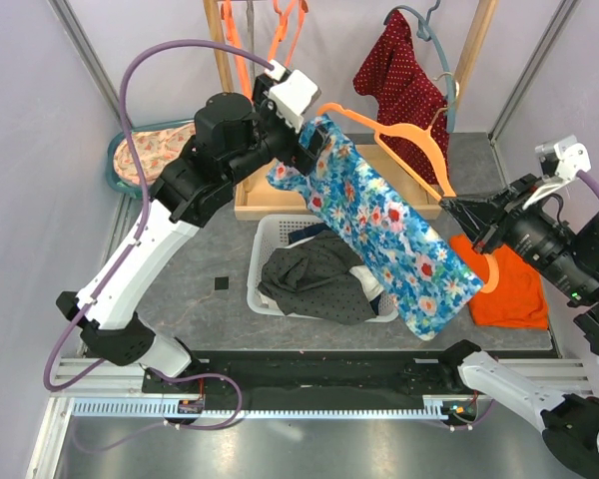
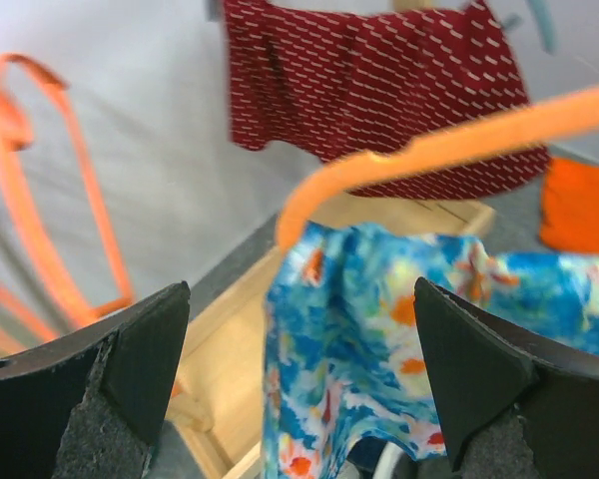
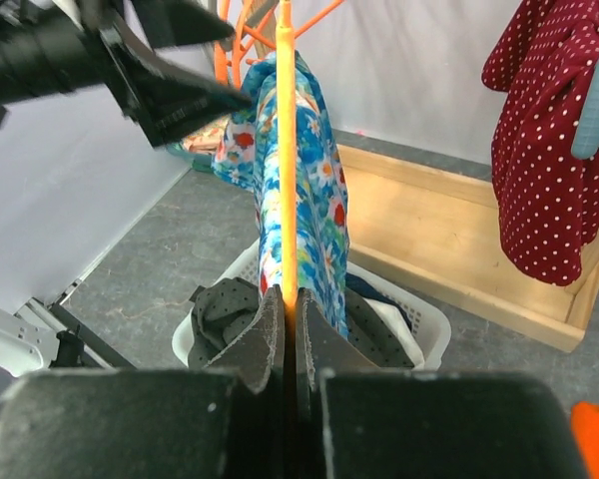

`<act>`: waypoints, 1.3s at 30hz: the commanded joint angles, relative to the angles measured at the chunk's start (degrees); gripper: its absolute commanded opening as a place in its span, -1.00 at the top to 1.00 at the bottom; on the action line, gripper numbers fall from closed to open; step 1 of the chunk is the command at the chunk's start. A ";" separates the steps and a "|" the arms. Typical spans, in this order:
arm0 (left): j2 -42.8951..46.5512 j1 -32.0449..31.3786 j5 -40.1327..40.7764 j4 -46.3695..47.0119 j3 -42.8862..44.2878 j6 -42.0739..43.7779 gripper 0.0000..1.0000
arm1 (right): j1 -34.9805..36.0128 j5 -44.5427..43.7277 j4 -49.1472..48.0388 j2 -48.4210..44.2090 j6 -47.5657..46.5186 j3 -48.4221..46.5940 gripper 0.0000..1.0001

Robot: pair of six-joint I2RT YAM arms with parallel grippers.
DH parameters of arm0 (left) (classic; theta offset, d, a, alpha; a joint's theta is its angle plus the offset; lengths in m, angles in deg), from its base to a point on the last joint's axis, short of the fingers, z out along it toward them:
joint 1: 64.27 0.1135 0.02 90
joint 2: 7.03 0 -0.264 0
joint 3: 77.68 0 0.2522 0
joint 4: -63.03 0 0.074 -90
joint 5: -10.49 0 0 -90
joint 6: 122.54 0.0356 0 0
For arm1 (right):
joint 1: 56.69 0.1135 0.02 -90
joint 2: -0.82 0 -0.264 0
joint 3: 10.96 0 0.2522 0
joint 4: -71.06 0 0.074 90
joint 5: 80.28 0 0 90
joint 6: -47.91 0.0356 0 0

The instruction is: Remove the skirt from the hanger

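A blue floral skirt [image 1: 394,235] hangs on an orange hanger [image 1: 409,135], held in the air above the white basket [image 1: 267,239]. My right gripper [image 1: 466,213] is shut on the hanger's middle; in the right wrist view the orange bar [image 3: 287,170] runs between its jaws with the skirt [image 3: 314,200] draped over it. My left gripper [image 1: 309,150] is open at the skirt's upper left corner. In the left wrist view the skirt [image 2: 379,339] sits between the wide-apart fingers [image 2: 145,349], under the hanger's bend [image 2: 319,195].
The white basket holds dark clothes [image 1: 314,279]. An orange cloth [image 1: 514,289] lies at the right. A wooden rack base [image 1: 255,205] stands behind, with a red dotted garment [image 1: 404,85] and spare orange hangers [image 1: 280,35]. A teal basket with a patterned cloth in it sits at the far left.
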 commanded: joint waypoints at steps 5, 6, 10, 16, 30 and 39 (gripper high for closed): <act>0.59 1.93 -10.78 -3.19 -5.21 3.10 -0.99 | 0.06 -1.35 -2.33 0.26 -1.50 -7.45 1.00; 0.76 2.19 -10.43 -3.19 -5.56 3.19 -0.99 | 0.06 -1.17 -2.42 0.34 -1.50 -7.45 1.00; 1.11 3.51 -10.60 -1.96 -5.92 2.40 -0.79 | 0.06 -0.47 -2.95 0.78 -1.50 -6.84 1.00; 0.76 4.48 -12.01 -2.48 -5.04 1.78 0.96 | 0.06 -2.74 -2.95 0.70 -2.20 -4.91 1.00; -3.80 2.29 -23.96 -12.68 26.84 -5.50 0.96 | 0.06 -13.91 -7.08 3.33 -4.57 11.17 1.00; -0.64 0.17 -22.74 -8.29 33.28 -10.00 0.96 | 0.06 -20.15 -8.93 6.05 -5.36 14.96 1.00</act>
